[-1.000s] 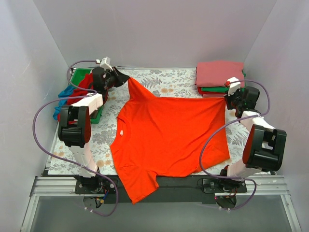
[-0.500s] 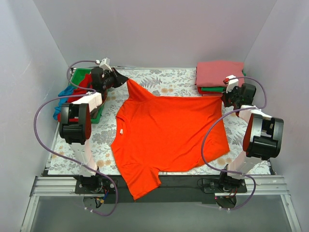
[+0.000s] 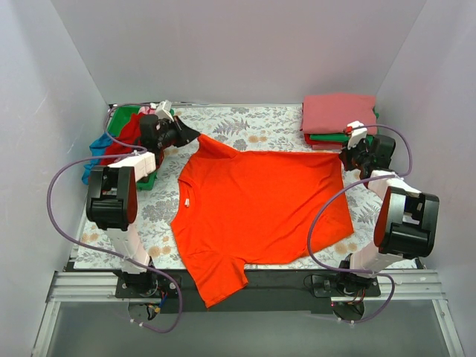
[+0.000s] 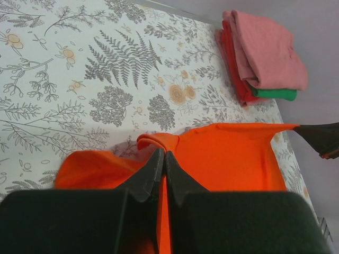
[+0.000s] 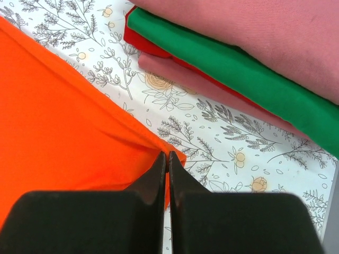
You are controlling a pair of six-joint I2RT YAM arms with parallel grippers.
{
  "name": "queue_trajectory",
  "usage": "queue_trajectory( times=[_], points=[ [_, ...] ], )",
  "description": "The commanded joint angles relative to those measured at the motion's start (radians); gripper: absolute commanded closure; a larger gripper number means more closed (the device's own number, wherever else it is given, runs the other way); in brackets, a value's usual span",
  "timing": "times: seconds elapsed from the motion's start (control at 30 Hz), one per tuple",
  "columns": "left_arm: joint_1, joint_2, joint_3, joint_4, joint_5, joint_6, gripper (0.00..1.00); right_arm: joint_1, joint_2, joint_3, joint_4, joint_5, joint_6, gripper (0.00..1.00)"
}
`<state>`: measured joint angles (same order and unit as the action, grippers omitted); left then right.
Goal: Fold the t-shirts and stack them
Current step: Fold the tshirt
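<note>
**Top external view**
- Surface: grey floral-patterned table cloth (image 3: 253,123), laid over the table.
- Main item: bright orange-red t-shirt (image 3: 260,208) of plain cloth, spread flat mid-cloth. Its collar points left and one sleeve hangs over the near edge.
- Far right corner: folded stack of t-shirts (image 3: 338,115), coral pink on top, with green and red edges showing beneath.
- Far left: loose heap of unfolded shirts (image 3: 123,135) in red and blue, in and over a green bin, partly hidden by the left arm.
- Left gripper (image 3: 186,135): at the shirt's far left corner, fingers closed on the cloth.
- Right gripper (image 3: 346,155): at the shirt's far right corner, just beside the folded stack.
- In the way: a purple cable (image 3: 321,216) arcs above the shirt's right edge.

**Left wrist view**
- Left gripper (image 4: 162,154): black fingers pressed together, with a bunched fold of the orange-red t-shirt (image 4: 228,159) pinched between the tips.
- Shirt edge: runs taut to the right gripper (image 4: 318,135) at the frame's right edge.
- Beyond: table cloth (image 4: 79,79) and the folded stack (image 4: 262,58), well apart from the fingers.

**Right wrist view**
- Right gripper (image 5: 166,156): fingers together, clamped on the shirt's corner.
- Orange-red t-shirt (image 5: 58,121): fans out left of the fingertips, with creases running toward the grip.
- Folded stack (image 5: 238,69): near and ahead of the fingers, not touching the shirt. Its layers are pink, green, red and coral pink.
- Between them: a strip of table cloth (image 5: 222,143).
</note>
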<state>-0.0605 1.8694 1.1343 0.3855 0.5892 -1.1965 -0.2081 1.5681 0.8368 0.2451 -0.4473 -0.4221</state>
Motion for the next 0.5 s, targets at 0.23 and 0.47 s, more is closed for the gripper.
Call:
queue_trajectory(
  times=[0.23,0.47],
  points=[
    [0.007,-0.229,-0.102,-0.028,0.001,0.049,1.00,-0.019,-0.085,-0.041,0.040,0.021,-0.004,0.99],
    [0.007,-0.294,-0.137,-0.057,-0.011,0.067,1.00,-0.039,-0.105,-0.057,0.039,0.019,-0.004,0.99]
  ],
)
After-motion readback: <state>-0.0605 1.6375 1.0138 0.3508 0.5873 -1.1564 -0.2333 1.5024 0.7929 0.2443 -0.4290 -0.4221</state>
